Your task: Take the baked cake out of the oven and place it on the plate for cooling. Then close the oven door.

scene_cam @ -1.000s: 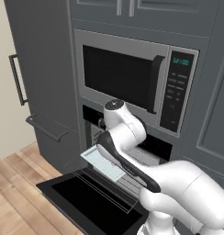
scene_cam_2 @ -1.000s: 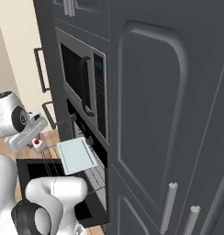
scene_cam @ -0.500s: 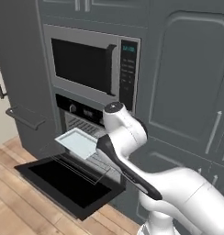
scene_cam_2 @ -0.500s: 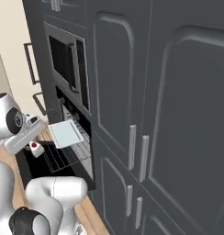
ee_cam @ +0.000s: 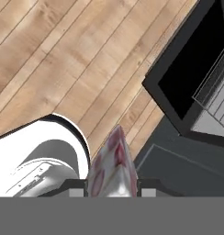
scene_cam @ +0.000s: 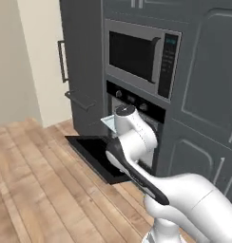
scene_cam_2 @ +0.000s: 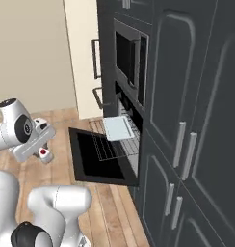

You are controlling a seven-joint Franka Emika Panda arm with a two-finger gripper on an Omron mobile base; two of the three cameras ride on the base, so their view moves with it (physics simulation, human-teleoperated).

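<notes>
The black oven point(scene_cam: 135, 100) sits under the microwave, and its oven door point(scene_cam_2: 97, 161) hangs open and level. A wire rack point(scene_cam_2: 110, 147) is pulled out over the door and carries a bare pale tray point(scene_cam_2: 118, 128). My gripper point(scene_cam_2: 42, 149) hovers over the floor, left of the door and apart from it. It is shut on a small white piece with red patches, which I take for the baked cake point(ee_cam: 111, 160). The hand view looks down past the gripper point(ee_cam: 112, 189) at floorboards and the oven door point(ee_cam: 187, 78). The plate is out of view.
A grey-framed microwave point(scene_cam: 139, 54) is mounted above the oven. Tall dark cabinets point(scene_cam_2: 196, 120) fill the right side. A dark unit with a vertical handle point(scene_cam: 62, 60) stands left of the oven, next to a beige wall point(scene_cam_2: 37, 53). Wooden floor point(scene_cam: 37, 190) spreads in front.
The whole picture has shifted in both base views, so the base has moved and more floor and wall show at the left. My gripper stays shut on the white and red piece.
</notes>
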